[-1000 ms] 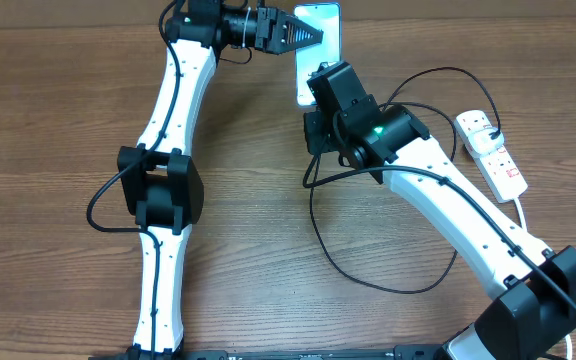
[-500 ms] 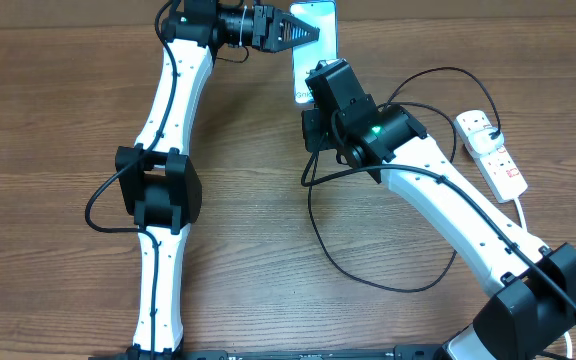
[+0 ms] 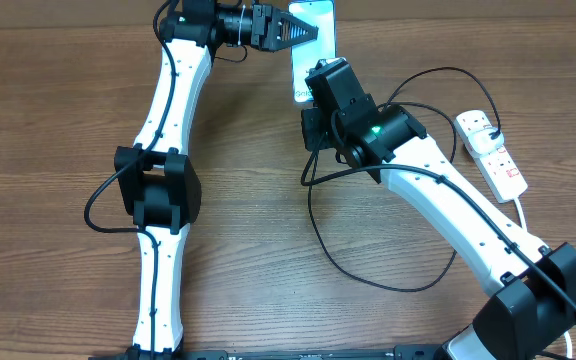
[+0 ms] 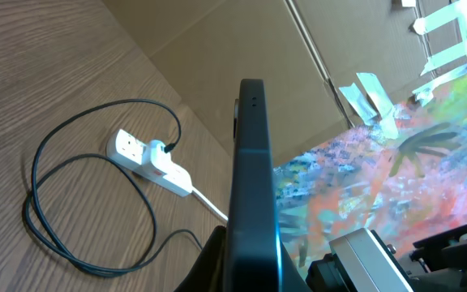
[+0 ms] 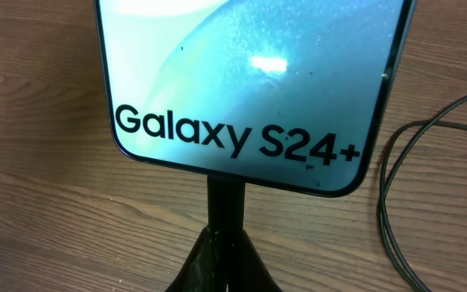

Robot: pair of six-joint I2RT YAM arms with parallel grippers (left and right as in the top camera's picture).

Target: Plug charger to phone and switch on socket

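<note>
The left jaws clamp the phone (image 4: 250,186) edgewise, apparently bracing it, while the right jaws pinch the charger (image 5: 225,199) tip against its end edge, just ahead.

— Where does the top camera sit?
— High above the table (image 3: 48,200), facing straight down.
— The wrist cameras?
— Left sights along the phone (image 4: 251,186) edge, rightward to the power strip (image 4: 136,156). Right presses close to the screen. All three share the phone.
</note>
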